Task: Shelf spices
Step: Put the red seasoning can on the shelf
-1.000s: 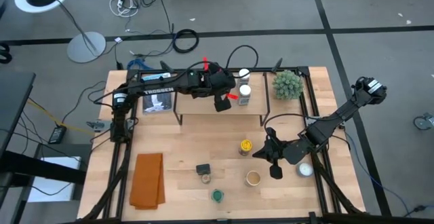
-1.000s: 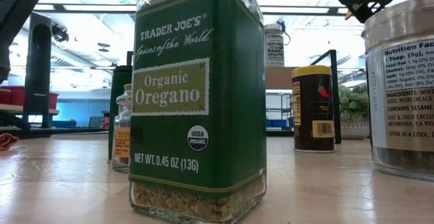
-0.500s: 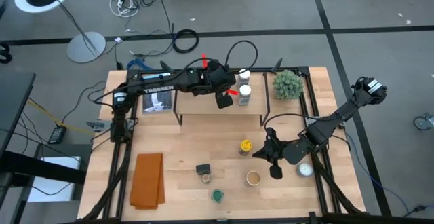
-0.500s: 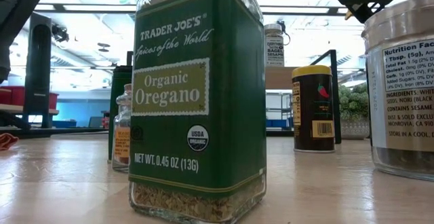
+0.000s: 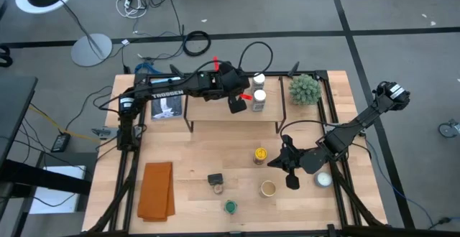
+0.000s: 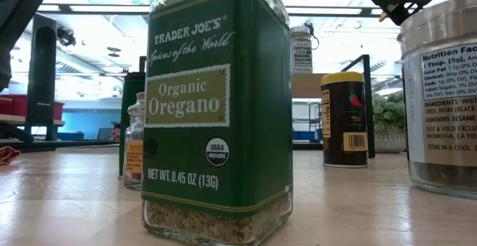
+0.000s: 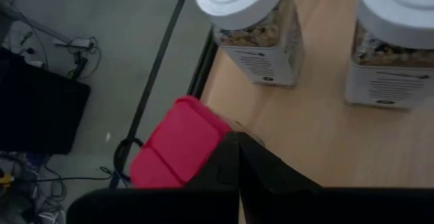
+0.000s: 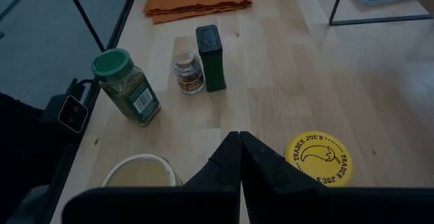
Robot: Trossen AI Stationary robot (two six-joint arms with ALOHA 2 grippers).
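Left gripper (image 5: pixel 236 106) sits over the shelf (image 5: pixel 215 118), jaws closed, empty, beside the red tin (image 7: pixel 178 142). Two white-capped jars (image 5: pixel 259 97) stand on the shelf just beside it. Right gripper (image 5: pixel 291 179) hovers low over the table (image 5: pixel 194 158), closed and empty, near the yellow-lidded jar (image 5: pixel 260 154), tan-lidded jar (image 5: pixel 268 188) and green-lidded jar (image 5: pixel 230 207).
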